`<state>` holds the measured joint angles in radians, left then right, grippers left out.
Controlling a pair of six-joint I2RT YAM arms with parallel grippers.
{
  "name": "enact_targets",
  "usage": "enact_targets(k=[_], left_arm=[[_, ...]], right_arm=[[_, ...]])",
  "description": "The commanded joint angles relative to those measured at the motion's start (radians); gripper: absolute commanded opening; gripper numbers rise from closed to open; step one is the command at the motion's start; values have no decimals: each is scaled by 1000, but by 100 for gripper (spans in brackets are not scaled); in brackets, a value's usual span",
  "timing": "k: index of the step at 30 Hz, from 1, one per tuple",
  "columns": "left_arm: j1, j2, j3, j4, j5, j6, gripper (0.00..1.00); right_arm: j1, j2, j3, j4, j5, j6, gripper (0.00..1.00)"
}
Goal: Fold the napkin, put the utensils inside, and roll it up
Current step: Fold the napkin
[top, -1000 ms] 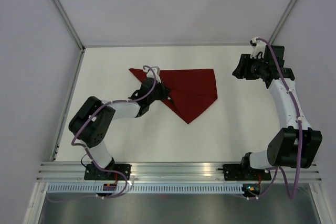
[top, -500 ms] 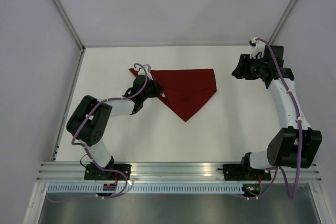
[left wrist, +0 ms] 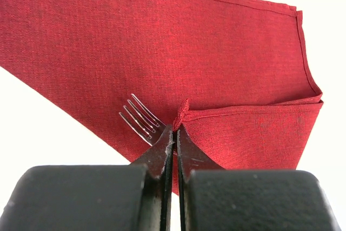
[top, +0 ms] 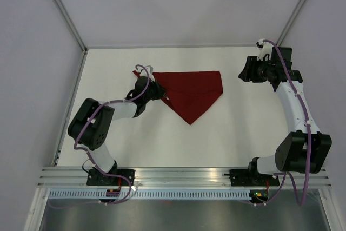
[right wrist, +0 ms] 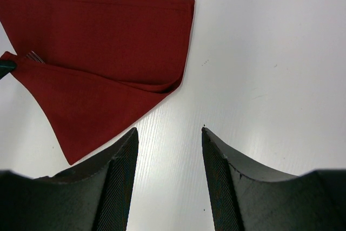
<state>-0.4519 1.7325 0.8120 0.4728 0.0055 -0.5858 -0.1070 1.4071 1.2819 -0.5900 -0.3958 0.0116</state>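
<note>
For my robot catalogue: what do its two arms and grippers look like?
Left arm and right arm: white links between bulky black joints, each with a purple cable looping along it. Left gripper and right gripper: black wedge-shaped fingers; the right's inner faces look finely ridged.

- Napkin (top: 192, 93): plain dark red, with a fine woven texture.
- Fork (left wrist: 140, 118): silver tines.
- Desk (top: 243, 133): white.
- Left tool (left wrist: 174, 129) and right tool (right wrist: 168, 133): black.
- Arms (top: 294, 106): white with black joints.
- Cables (top: 309, 128): purple.
</note>
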Motion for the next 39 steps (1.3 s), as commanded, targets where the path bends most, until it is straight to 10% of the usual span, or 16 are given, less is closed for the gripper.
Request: enact_targets(k=[1,7,10,39], left_arm=[[16,-1,12,18,5,-31,5],[38,-16,39,-17,-1,-14,56],[65,-45,46,-30,-33,-17,62],[349,308,524,-447,-124,-80,55]], right_arm=[[3,3,-10,22,-17,1,56],[3,1,-12,19,-18,-2,56],[4,0,-12,19,-18,-1,56],[16,6,-18,21,-54,7,56]])
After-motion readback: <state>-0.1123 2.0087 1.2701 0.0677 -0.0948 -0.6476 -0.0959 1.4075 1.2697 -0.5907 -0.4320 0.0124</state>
